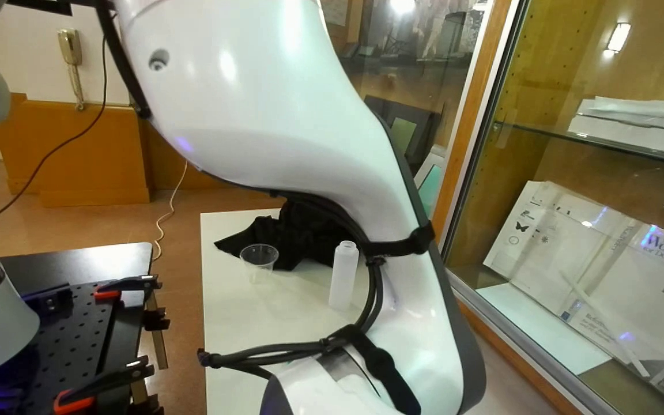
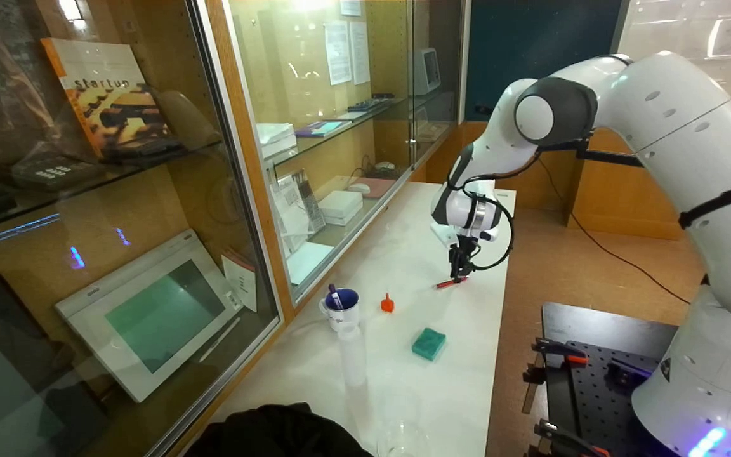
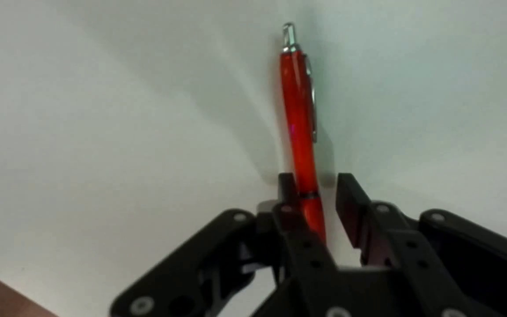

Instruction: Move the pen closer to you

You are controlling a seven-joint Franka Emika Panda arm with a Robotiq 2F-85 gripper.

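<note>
Wrist view: your slender, silver-clipped red pen (image 3: 298, 110) lies on the smooth white tabletop (image 3: 104, 176), off-centre between the narrowly parted jaws of the black two-fingered gripper (image 3: 316, 180), now opening to let it go. Best to finish opening, then lift away from the pen; in an exterior view your white jointed arm (image 2: 670, 120) arches outward, gripper pointing down.

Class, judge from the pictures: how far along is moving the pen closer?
Done: the pincer is lined up, its fingers straddling the pen.
In hand: the release, seemingly; a gap beside one finger shows the pincer is no longer closed.
Remaining: opening fully, then backing away from the pen, which lies on the white table.
</note>
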